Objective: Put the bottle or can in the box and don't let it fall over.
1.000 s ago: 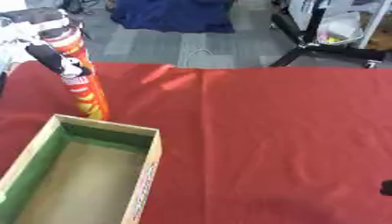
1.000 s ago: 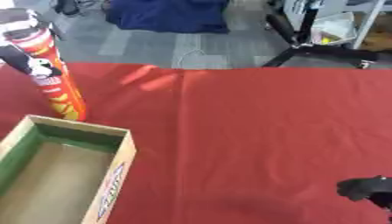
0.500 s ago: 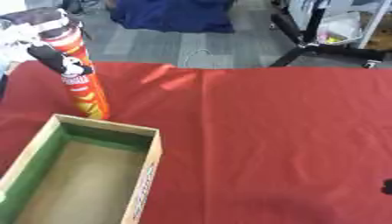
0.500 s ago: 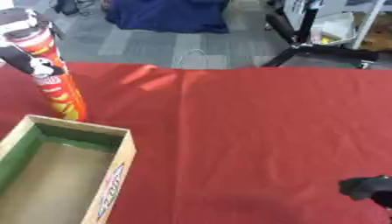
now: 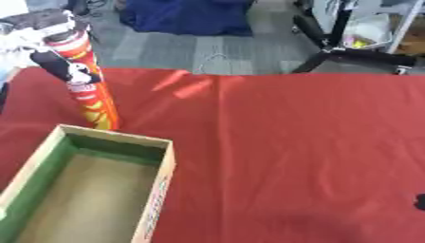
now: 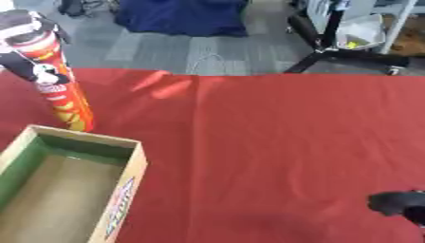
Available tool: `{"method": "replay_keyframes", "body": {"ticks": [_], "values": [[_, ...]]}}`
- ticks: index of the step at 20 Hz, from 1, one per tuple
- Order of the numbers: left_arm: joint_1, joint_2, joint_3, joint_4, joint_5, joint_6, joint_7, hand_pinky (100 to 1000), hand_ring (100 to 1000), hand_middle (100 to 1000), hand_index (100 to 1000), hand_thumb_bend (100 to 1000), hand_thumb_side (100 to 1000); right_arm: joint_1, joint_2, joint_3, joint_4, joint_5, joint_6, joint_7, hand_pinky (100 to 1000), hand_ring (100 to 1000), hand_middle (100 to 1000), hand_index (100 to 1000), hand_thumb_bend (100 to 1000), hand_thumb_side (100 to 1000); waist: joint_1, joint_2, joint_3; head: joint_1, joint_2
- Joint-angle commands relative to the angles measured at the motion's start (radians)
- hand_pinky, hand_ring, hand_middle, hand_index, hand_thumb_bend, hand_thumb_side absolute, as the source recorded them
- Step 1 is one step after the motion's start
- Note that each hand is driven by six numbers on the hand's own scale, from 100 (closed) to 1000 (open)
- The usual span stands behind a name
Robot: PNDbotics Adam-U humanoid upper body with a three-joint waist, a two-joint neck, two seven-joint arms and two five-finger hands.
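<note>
A tall red can stands upright on the red table at the far left. Its base is just behind the far end of an open cardboard box with green inner walls and nothing inside. My left hand holds the can by its upper part; no hand touches the box. Only a dark part of my right hand shows, at the lower right edge of the right eye view, well away from both. I cannot make out its fingers. My left hand shows in both views.
The red cloth stretches wide to the right of the box. Beyond the table's far edge lie a grey floor, a blue bundle and a black stand.
</note>
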Motion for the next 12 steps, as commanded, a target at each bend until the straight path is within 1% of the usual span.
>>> {"method": "replay_keyframes", "body": {"ticks": [1,2,4,6,12], "values": [[0.041,-0.032,-0.039,0.045,-0.015,-0.006,-0.001,100,142,238,110,449,100,0.002,-0.017,-0.009,-0.024,-0.012,0.004,-0.009,778,794,628,800,100,470,-0.010,-0.007,-0.005,0.002,-0.001],[0.040,-0.031,-0.039,0.044,-0.013,-0.005,0.002,100,133,231,106,466,100,0.003,-0.018,-0.009,-0.024,-0.013,0.005,-0.010,778,794,628,800,100,470,-0.009,-0.008,-0.005,0.002,0.000],[0.037,-0.028,-0.038,0.039,-0.003,-0.005,0.011,100,117,219,100,457,100,0.005,-0.020,-0.010,-0.024,-0.015,0.006,-0.013,778,794,628,799,100,470,-0.009,-0.012,-0.004,0.003,0.003],[0.031,-0.023,-0.037,0.032,0.010,-0.002,0.023,100,114,216,100,468,100,0.007,-0.023,-0.010,-0.024,-0.017,0.008,-0.015,778,794,627,799,100,470,-0.008,-0.016,-0.002,0.003,0.007],[0.016,-0.012,-0.035,0.013,0.065,0.011,0.052,100,100,200,100,443,100,0.012,-0.030,-0.010,-0.024,-0.025,0.012,-0.019,778,793,627,798,100,470,-0.006,-0.030,0.004,0.004,0.018]]}}
